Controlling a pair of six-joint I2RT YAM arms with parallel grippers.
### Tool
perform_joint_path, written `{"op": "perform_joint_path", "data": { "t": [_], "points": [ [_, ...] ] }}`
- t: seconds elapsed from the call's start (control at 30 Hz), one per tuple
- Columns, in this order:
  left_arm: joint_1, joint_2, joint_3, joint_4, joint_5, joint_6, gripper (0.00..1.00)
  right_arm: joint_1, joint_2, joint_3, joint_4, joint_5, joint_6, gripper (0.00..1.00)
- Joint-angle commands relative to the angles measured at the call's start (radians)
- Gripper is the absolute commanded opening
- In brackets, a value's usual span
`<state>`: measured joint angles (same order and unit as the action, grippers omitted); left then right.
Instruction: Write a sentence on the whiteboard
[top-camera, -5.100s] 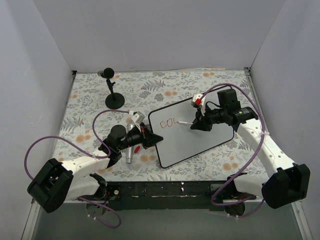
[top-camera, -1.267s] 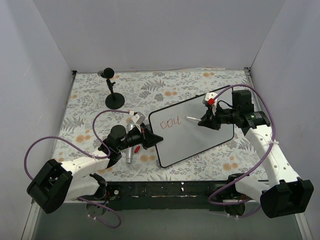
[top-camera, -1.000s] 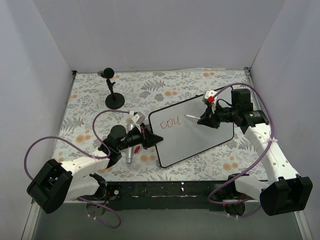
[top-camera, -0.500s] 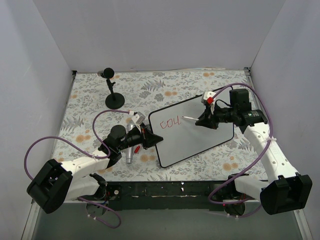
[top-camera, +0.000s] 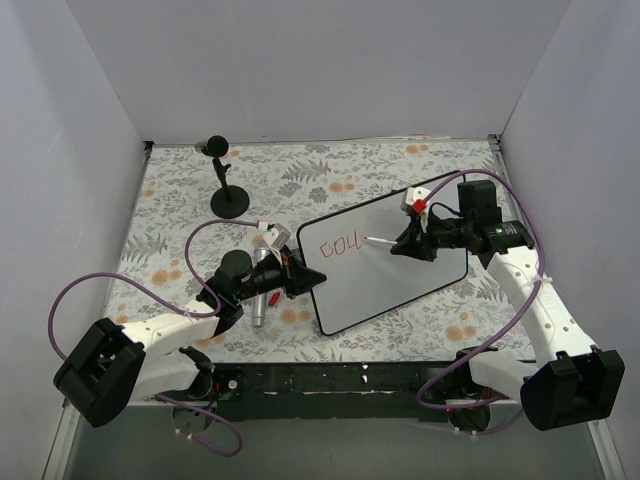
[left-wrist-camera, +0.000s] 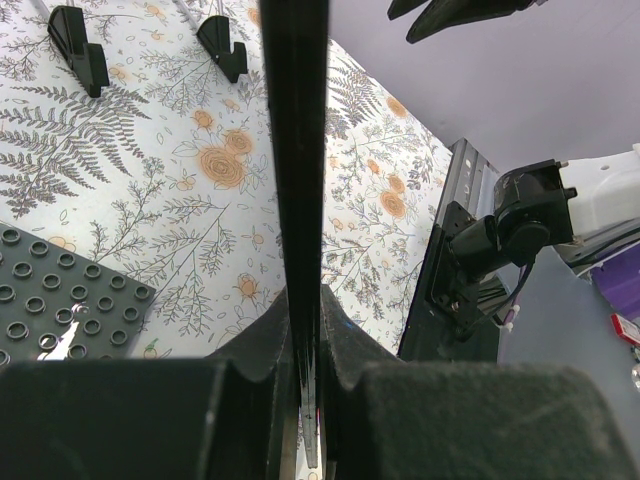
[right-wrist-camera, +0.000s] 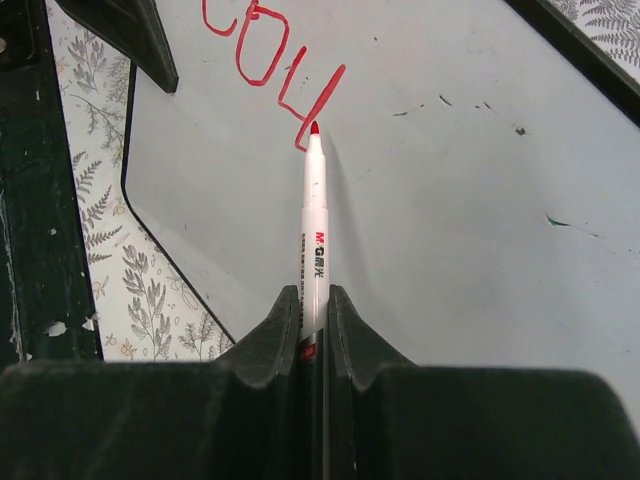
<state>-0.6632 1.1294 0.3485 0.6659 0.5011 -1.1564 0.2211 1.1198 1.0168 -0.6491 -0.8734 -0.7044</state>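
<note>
- While only the red letters (right-wrist-camera: 262, 48) "cou" stand on the board (top-camera: 395, 285), the sentence is barely begun. They sit near the board's upper-left corner, with wide bare white to their right.
- Askew on the floral cloth (top-camera: 180, 200), the board lies right of centre, between the two arms.
- At the foot of the "u"'s last stroke sits the red tip of the pen (right-wrist-camera: 315, 225). Whether it presses on the surface I cannot tell.
- Clamped tight on the pen's barrel is the right claw (right-wrist-camera: 313, 300), with the pen running straight out between its fingers.
- Closed on the board's black left edge (left-wrist-camera: 295, 140) about midway along, the left claw (left-wrist-camera: 303, 320) steadies it.
- For the next letter, as I judge it: lift the tip clear and shift just right of the "u". Set down lightly and match the height and baseline of the letters already there, so the new stroke does not run into the tail.
- Pressure wants to be light and even. A hard push could skid the board or tilt the pen in the grip, so the left hold should not slacken.
- Further out are a black stand (top-camera: 228, 195) at the far left of the cloth, a dark studded plate (left-wrist-camera: 60, 300) under the left wrist, and the board's black feet (left-wrist-camera: 80, 50).
</note>
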Motion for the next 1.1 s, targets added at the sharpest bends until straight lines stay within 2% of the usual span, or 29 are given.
{"op": "perform_joint_path", "data": {
  "t": [0.0, 0.63, 1.07],
  "points": [
    [-0.003, -0.010, 0.003, 0.000, -0.016, 0.038, 0.00, 0.020, -0.011, 0.005, -0.004, 0.005, -0.021, 0.01],
    [-0.003, -0.014, 0.003, 0.001, -0.019, 0.029, 0.00, 0.049, -0.003, 0.052, -0.044, 0.053, -0.073, 0.01],
    [-0.003, -0.017, -0.005, 0.011, -0.019, 0.027, 0.00, 0.054, 0.009, 0.048, -0.099, -0.009, -0.142, 0.01]
  ]
}}
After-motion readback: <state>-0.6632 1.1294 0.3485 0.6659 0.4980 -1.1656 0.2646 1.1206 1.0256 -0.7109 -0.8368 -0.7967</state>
